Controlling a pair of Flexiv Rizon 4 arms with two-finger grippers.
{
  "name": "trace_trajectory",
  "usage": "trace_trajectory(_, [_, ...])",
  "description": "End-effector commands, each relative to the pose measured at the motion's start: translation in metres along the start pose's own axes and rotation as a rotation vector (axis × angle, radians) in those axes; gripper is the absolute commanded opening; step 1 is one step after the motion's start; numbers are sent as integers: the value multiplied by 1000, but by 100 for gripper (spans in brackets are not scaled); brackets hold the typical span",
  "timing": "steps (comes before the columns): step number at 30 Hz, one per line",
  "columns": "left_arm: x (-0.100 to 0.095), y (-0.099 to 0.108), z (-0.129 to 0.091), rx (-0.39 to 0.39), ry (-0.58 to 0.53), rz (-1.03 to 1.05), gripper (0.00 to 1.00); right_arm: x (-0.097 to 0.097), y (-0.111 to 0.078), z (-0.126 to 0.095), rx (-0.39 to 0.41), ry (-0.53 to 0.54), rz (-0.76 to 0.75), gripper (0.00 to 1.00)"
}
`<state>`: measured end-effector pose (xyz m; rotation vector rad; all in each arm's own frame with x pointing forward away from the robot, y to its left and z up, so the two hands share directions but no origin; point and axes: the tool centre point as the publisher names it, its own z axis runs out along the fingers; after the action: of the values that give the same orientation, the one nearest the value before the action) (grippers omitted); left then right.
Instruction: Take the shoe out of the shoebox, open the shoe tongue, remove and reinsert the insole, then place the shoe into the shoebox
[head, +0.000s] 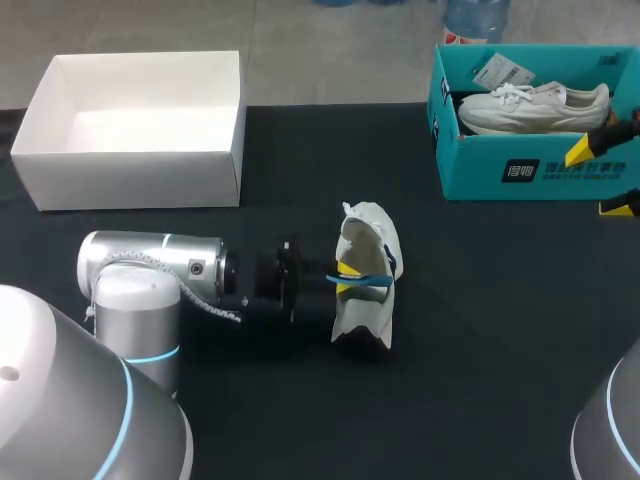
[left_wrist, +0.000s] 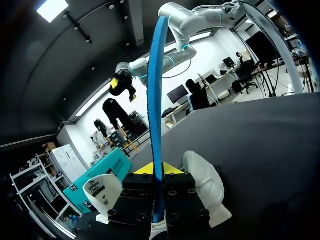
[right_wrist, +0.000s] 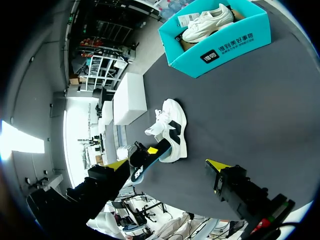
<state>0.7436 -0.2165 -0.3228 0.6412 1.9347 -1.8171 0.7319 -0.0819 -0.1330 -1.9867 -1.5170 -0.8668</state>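
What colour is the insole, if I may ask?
The insole is blue, clearest in the left wrist view.

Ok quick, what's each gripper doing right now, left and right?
Left gripper: closed, holding the blue insole.
Right gripper: open, holding nothing.

Worktop (head: 480, 340): open lane between white box (head: 130, 180) and teal shoebox (head: 480, 170); open right of shoe (head: 368, 225). Obstacles: both boxes at far edge, shoe mid-worktop, left arm (head: 150, 265) reaching it.
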Motion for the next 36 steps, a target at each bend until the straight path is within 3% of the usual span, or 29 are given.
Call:
trace_trajectory(1, [0,-6,-3,-4,-9,13,82,0,0,1,0,-1,2,100])
trace_trajectory(2, [0,-8,-3,-2,-6,17,96,0,0,1,0,-1,2,100])
trace_trajectory(3, [-1,-10,-4,0,-4,20,100,0,0,1,0,-1,2,100])
trace_trajectory(6, [-1,-18,-4,17,0,26,95,0,0,1,0,-1,2,100])
trace_trajectory(8, [-2,-24,-5,26,5,33,83,0,0,1,0,-1,2,100])
trace_trajectory(10, [-3,-29,-5,40,4,39,78,0,0,1,0,-1,2,100])
trace_trajectory(11, [-3,-31,-5,42,4,43,72,0,0,1,0,-1,2,100])
trace_trajectory(12, [-3,-33,-5,43,5,45,59,0,0,1,0,-1,2,100])
trace_trajectory(16, [-3,-40,-6,50,12,55,36,0,0,1,0,-1,2,100])
trace_trajectory(17, [-2,-41,-7,50,18,57,12,0,0,1,0,-1,2,100])
trace_trajectory(18, [-1,-42,-7,46,27,63,0,0,0,1,0,-1,2,100])
trace_trajectory(26, [6,-35,-5,30,65,51,0,0,0,1,0,-1,2,100])
trace_trajectory(36, [2,-15,2,-24,45,50,0,0,0,1,0,-1,2,100])
